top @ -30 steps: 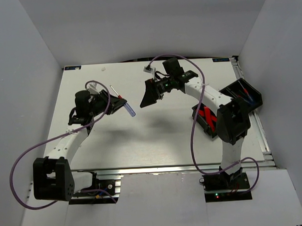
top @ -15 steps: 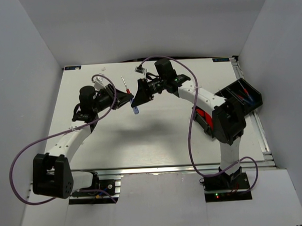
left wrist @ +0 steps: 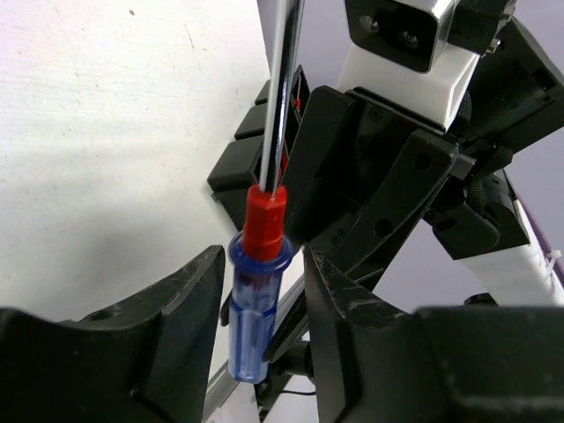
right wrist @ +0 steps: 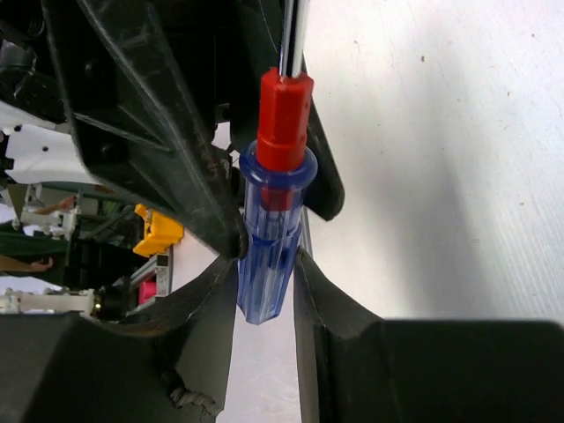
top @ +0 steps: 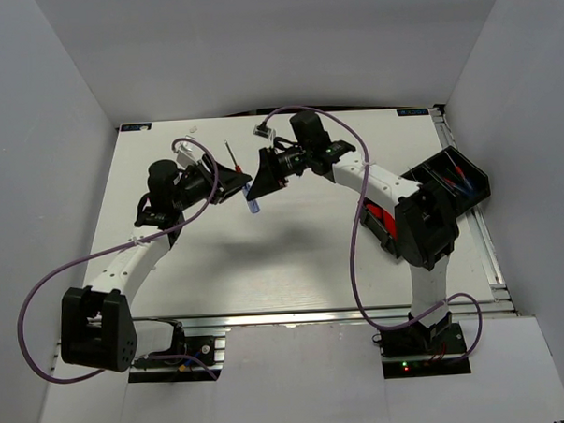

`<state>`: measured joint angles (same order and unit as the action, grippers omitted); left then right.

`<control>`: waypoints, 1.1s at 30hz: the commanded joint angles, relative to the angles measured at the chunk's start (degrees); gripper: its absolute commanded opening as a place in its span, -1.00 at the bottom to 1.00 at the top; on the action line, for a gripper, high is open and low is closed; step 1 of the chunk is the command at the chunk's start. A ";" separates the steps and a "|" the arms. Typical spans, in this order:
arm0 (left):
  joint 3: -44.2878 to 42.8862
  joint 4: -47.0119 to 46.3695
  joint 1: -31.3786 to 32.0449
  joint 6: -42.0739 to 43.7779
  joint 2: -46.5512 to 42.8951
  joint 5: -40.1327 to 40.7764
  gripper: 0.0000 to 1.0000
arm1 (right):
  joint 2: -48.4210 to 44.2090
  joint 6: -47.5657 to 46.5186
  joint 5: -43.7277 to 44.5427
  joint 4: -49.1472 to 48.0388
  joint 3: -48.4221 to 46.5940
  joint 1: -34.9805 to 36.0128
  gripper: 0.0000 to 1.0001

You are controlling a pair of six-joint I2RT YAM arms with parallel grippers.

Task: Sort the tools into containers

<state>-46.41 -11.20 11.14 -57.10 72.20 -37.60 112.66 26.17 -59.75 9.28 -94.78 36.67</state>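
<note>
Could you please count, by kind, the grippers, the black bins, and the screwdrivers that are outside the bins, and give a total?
Grippers: 2, the left gripper and the right gripper
Black bins: 3
Screwdriver outside the bins: 1
Total: 6

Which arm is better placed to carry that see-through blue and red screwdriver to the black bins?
Likely the right. The right gripper pinches the clear blue-and-red-handled screwdriver, the left gripper stands slightly open around it, and the black rectangular plastic bins sit on that same side.
</note>
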 commanded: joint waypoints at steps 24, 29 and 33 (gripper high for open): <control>-6.41 6.88 0.20 8.75 -4.17 1.22 0.42 | -5.96 -29.31 9.71 17.67 -2.86 -14.59 -1.00; -4.75 8.21 -0.50 9.90 -5.76 1.83 0.43 | -9.90 -41.97 17.19 25.78 -3.48 -24.78 -1.00; -1.32 7.07 -0.94 9.29 -6.37 1.22 0.44 | -12.81 -51.29 25.09 30.27 -3.39 -33.04 -1.00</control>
<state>-49.63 -4.78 10.74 -48.90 67.33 -36.42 104.97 -14.13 -41.71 34.09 -95.24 7.57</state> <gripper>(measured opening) 0.718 0.329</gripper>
